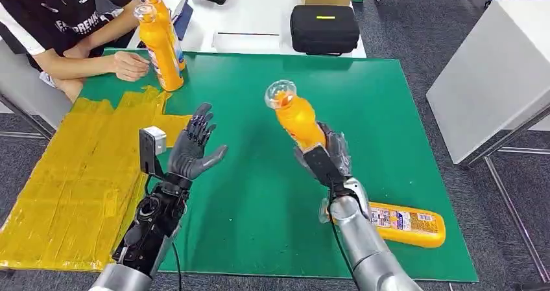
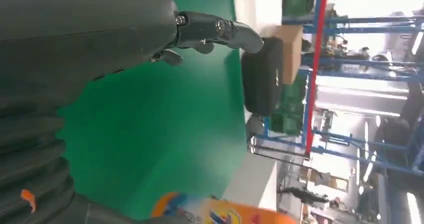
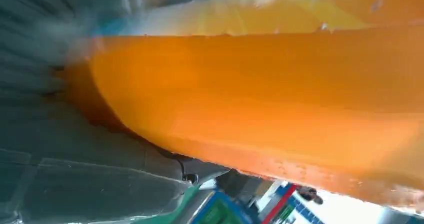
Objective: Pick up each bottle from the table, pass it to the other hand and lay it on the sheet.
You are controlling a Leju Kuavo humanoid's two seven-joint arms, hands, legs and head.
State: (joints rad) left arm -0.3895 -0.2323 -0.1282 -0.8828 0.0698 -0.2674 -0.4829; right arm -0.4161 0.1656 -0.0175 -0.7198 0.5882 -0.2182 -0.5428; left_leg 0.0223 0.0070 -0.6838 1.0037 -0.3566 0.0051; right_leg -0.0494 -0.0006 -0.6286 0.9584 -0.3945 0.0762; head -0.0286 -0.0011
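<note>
Gripping an orange juice bottle [image 1: 297, 119] upright, right robot hand [image 1: 322, 153]; left robot hand [image 1: 192, 147] released, fingers spread. Another bottle [image 1: 408, 225] lies behind the right forearm (partly hidden); two bottles [image 1: 159, 37] stand beside a person's hand [image 1: 130, 65] near the yellow sheet [image 1: 71, 174].

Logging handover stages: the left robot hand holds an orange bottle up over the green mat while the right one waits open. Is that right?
The sides are swapped. In the head view the right robot hand holds the orange bottle over the green mat, and the left robot hand waits open.
</note>
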